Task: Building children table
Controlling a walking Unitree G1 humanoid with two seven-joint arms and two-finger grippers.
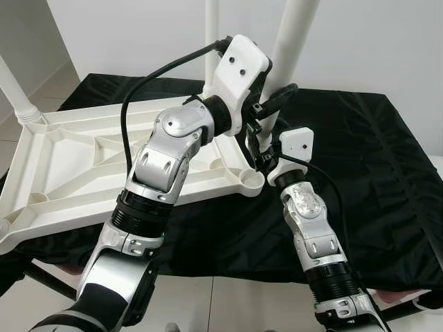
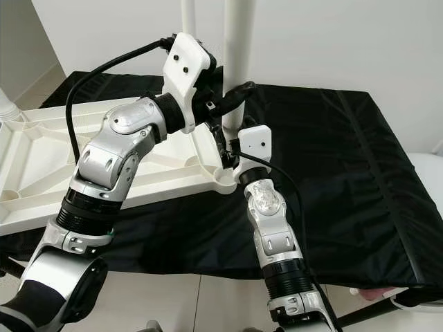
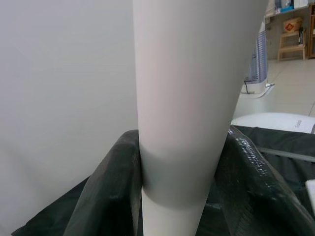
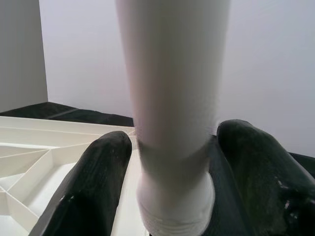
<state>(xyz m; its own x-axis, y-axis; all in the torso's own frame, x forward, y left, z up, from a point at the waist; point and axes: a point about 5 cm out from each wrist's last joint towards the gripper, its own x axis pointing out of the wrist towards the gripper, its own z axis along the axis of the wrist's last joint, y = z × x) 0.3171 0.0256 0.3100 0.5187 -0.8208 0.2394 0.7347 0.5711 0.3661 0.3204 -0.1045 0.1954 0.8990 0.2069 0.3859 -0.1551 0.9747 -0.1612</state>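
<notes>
A white plastic tabletop [image 1: 62, 159] lies upside down on a black cloth [image 1: 374, 173]. A white table leg [image 1: 294, 34] is held in the air by the corner socket [image 1: 250, 181] nearest me. My left gripper [image 1: 271, 95] is shut around this leg partway up, its black fingers [image 3: 106, 191] wrapping both sides. My right gripper [image 1: 259, 149] grips the same leg lower down, near its free end, with fingers [image 4: 93, 182] pressed on each side of the leg's base [image 4: 174, 196]. A second leg [image 1: 211, 34] stands at the back, and a third leg [image 1: 17, 97] at the far left.
The black cloth covers a low platform whose front edge [image 1: 228, 273] is close to my body, with tiled floor [image 1: 228, 304] below. A white wall [image 1: 374, 41] rises right behind. A fan [image 3: 258, 59] and a wooden stool [image 3: 291, 37] stand far off.
</notes>
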